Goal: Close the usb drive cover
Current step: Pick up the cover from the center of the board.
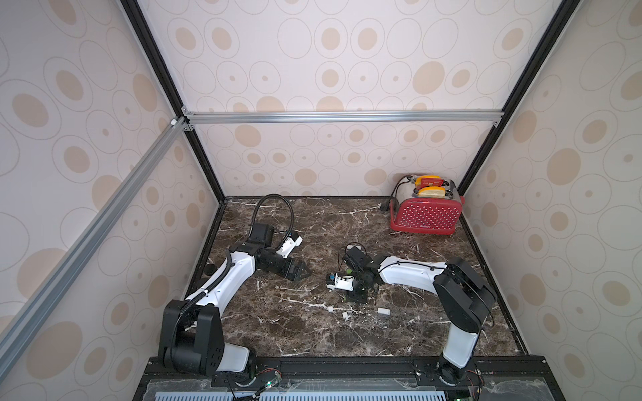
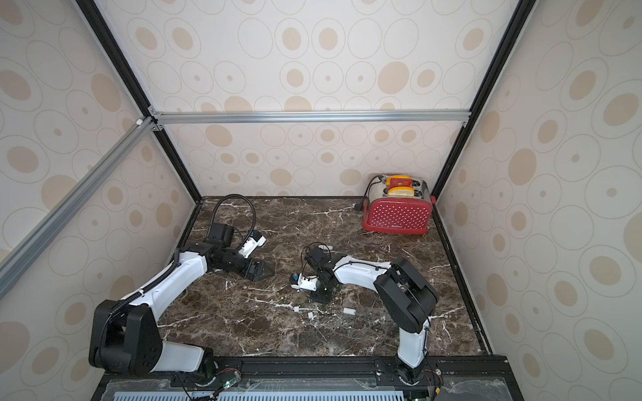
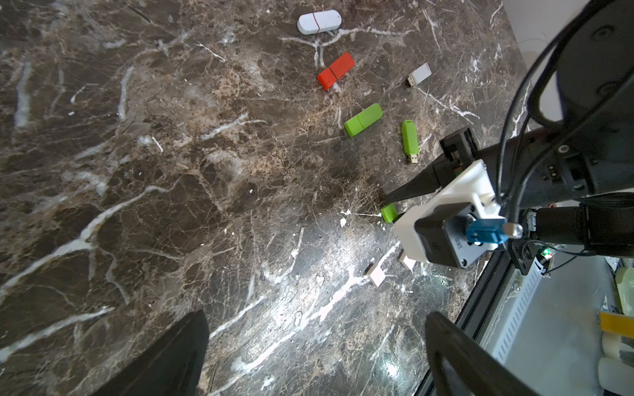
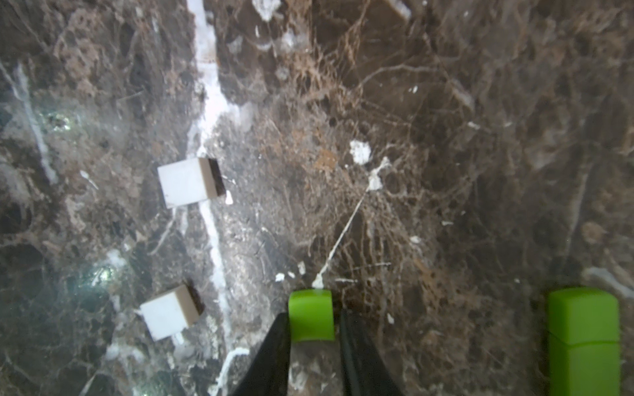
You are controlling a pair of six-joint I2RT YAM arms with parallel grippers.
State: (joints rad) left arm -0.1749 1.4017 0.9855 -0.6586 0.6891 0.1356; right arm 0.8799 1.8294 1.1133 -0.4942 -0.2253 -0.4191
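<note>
The small green cap (image 4: 311, 315) lies on the dark marble table (image 4: 446, 171), well apart from the slim green USB drive (image 3: 410, 139), which lies flat, its metal plug bare

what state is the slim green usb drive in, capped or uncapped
Uncapped: in the left wrist view the slim green usb drive has its metal plug bare at one end.

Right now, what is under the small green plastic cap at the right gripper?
Brown marble tabletop shows around the small green plastic cap; the spot directly beneath is hidden by the cap itself.
</note>
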